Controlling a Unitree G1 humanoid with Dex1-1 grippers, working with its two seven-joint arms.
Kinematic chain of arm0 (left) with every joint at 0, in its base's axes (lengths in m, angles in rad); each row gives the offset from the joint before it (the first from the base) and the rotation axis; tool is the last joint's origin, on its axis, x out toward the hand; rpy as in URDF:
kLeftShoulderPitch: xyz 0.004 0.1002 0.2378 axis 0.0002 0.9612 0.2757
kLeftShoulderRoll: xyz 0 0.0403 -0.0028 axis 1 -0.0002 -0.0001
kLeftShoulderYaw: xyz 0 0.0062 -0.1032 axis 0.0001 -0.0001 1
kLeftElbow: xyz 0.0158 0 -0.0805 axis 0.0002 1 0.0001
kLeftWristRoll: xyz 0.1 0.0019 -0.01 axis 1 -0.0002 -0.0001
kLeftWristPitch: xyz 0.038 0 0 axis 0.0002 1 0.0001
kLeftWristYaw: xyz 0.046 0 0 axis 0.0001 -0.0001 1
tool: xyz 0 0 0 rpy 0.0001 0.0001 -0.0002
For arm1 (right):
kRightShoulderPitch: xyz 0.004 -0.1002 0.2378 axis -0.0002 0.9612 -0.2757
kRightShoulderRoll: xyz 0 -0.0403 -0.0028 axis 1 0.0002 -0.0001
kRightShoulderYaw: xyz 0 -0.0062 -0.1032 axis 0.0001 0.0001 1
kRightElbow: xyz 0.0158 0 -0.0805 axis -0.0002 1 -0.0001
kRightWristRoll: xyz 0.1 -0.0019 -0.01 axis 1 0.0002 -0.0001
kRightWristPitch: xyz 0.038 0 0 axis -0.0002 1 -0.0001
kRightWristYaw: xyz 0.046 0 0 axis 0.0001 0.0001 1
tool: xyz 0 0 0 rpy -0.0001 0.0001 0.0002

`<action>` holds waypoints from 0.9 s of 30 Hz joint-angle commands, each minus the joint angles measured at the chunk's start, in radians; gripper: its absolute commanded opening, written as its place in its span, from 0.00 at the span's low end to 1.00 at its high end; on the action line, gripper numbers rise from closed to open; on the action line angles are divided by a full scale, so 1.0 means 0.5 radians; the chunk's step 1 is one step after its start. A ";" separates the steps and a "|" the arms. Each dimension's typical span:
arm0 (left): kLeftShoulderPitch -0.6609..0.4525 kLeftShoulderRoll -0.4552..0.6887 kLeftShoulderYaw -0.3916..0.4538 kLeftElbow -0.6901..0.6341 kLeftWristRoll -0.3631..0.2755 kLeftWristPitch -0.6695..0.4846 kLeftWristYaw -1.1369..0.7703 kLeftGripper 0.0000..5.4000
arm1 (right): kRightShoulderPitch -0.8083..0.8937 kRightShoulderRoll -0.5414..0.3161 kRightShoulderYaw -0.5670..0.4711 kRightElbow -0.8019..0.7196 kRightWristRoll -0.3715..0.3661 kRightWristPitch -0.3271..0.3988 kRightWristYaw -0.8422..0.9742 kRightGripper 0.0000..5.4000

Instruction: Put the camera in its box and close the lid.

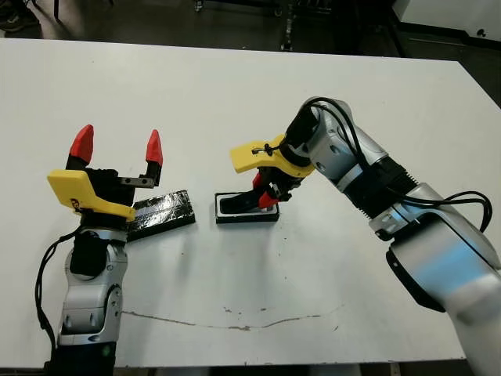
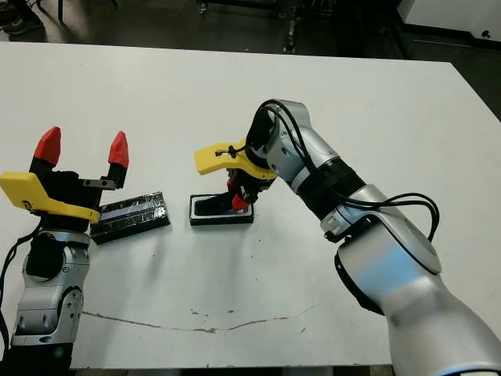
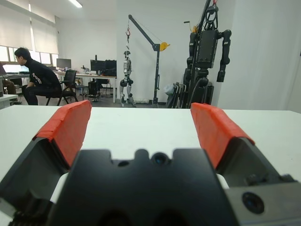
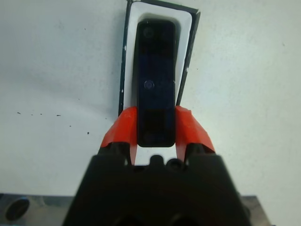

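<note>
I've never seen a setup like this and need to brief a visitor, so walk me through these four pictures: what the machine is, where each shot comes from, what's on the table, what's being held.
This is a humanoid robot with two arms, each ending in a red-tipped pincer, working at a white table. Two pictures come from the cameras in its head, looking down at the table. The other two come from a camera on each wrist, looking along that arm's fingers.

On the table lie a shallow black box with a white lining and, toward the robot's left, a glossy black lid.

The right pincer is shut on a slim black camera, holding it over or partly in the box. The left pincer is open and empty, raised near the lid. A person sits in the room behind.
</note>
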 commanded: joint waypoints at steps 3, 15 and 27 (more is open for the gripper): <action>0.025 -0.007 0.005 0.023 0.003 -0.015 0.012 1.00 | 0.016 0.087 0.051 -0.075 0.108 0.010 0.178 0.31; 0.025 -0.014 0.004 0.021 -0.002 -0.012 0.017 1.00 | 0.056 0.072 0.071 -0.150 0.113 0.003 0.171 0.31; 0.029 -0.006 0.002 0.024 -0.003 -0.015 0.006 1.00 | 0.070 0.052 0.077 -0.164 0.127 -0.141 0.157 0.31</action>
